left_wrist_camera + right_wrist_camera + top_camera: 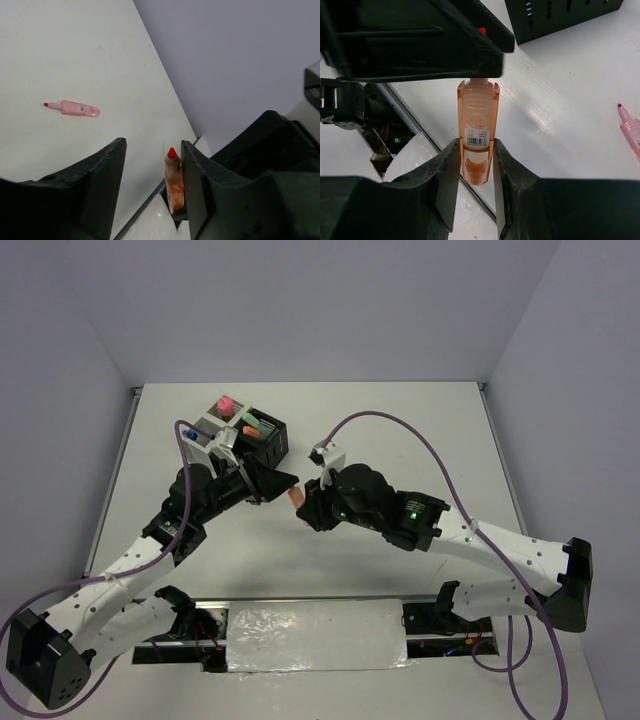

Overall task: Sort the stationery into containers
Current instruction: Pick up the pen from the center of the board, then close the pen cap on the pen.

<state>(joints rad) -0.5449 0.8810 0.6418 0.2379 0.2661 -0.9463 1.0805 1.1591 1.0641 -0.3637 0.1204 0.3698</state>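
Observation:
My right gripper [305,508] is shut on an uncapped orange highlighter [478,125] and holds it above the table, red tip pointing at my left gripper [284,483]. The left gripper [154,150] is open. The highlighter's tip end [174,182] lies between its jaws, against one finger with a gap to the other. A pink highlighter [75,108] lies on the table; it also shows in the right wrist view [631,129]. The mesh containers [268,448] stand at the back left, holding a pink-capped bottle [225,402] and orange and green markers [250,426].
A black bin's wall [560,15] is just behind the left gripper. A shiny white plate [315,635] and the arm bases line the near table edge. Purple cables loop over both arms. Walls close the table at the back and sides.

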